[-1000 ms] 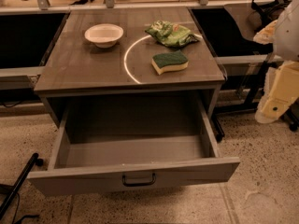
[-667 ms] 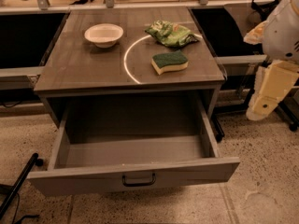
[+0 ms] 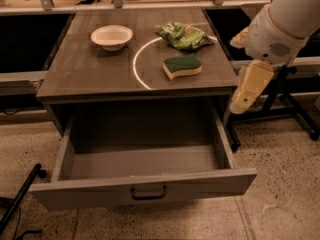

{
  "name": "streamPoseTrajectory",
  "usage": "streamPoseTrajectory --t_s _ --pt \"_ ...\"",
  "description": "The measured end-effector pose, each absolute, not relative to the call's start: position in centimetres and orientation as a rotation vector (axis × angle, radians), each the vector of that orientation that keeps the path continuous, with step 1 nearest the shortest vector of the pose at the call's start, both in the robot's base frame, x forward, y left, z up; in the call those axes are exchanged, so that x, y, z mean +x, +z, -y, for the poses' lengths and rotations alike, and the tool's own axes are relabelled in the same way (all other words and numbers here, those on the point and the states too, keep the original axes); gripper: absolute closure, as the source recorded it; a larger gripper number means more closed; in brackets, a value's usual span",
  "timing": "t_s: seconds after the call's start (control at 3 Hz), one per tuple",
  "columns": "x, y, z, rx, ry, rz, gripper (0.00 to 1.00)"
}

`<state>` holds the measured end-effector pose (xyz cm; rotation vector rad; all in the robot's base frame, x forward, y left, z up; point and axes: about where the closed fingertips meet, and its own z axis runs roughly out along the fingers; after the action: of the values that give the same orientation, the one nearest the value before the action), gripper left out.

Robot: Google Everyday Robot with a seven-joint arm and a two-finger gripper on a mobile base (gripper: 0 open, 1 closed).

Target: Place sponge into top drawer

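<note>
Camera view: top drawer point(image 3: 145, 188) stands pulled open. Sponge point(image 3: 182, 66) lies on the cabinet top point(image 3: 90, 71), near the snack bag point(image 3: 182, 35), ungrasped. Gripper point(image 3: 248, 88) hangs beside the cabinet's right edge; it is open and empty. You have pick and drop left.

The green-topped sponge point(image 3: 182, 66) lies flat on the tabletop point(image 3: 90, 76). The grey top drawer point(image 3: 145, 188) stands open below. My end effector point(image 3: 246, 91) hangs beside it.
</note>
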<state>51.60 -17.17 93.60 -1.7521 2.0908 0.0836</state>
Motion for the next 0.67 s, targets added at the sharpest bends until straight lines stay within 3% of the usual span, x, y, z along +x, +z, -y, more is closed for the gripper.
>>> streamPoseTrajectory --t_s 0.33,0.67 --pt "58.77 90.27 14.03 -1.725 0.153 -2.048 0.0" --pt "59.14 90.11 13.94 -1.731 0.158 -2.04 0.0"
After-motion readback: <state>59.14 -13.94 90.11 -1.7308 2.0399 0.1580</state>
